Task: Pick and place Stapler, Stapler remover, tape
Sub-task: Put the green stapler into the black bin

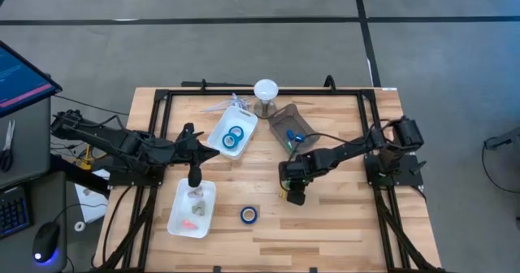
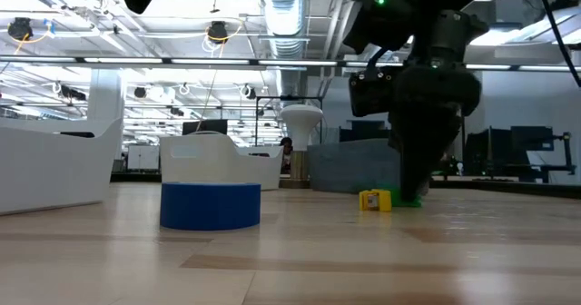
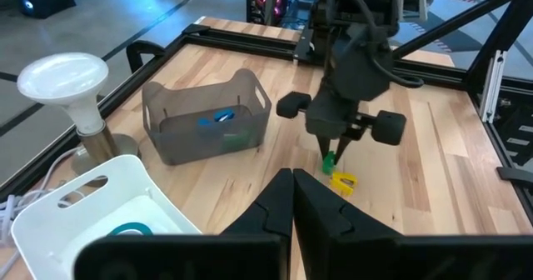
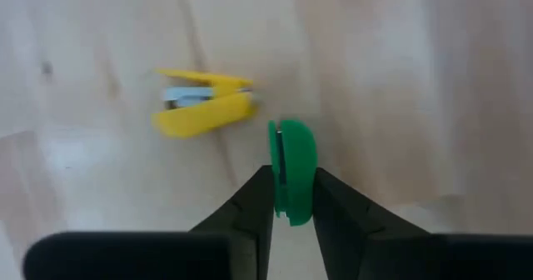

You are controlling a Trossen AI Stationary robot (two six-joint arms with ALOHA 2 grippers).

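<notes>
No legible text, labels, brand marks or numbers on anything in view. The monitor (image 1: 20, 78) beside the table (image 1: 341, 224) shows lit content, too small to read.

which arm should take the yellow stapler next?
Right. Its end effector is shut on the green staple remover right beside the yellow stapler; the left end effector hovers over the white tray.

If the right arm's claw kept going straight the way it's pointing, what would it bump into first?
The right claw points down, shut on a green stapler remover. Straight on, that piece would probably meet the wooden table first; the yellow stapler lies just beside that line.
</notes>
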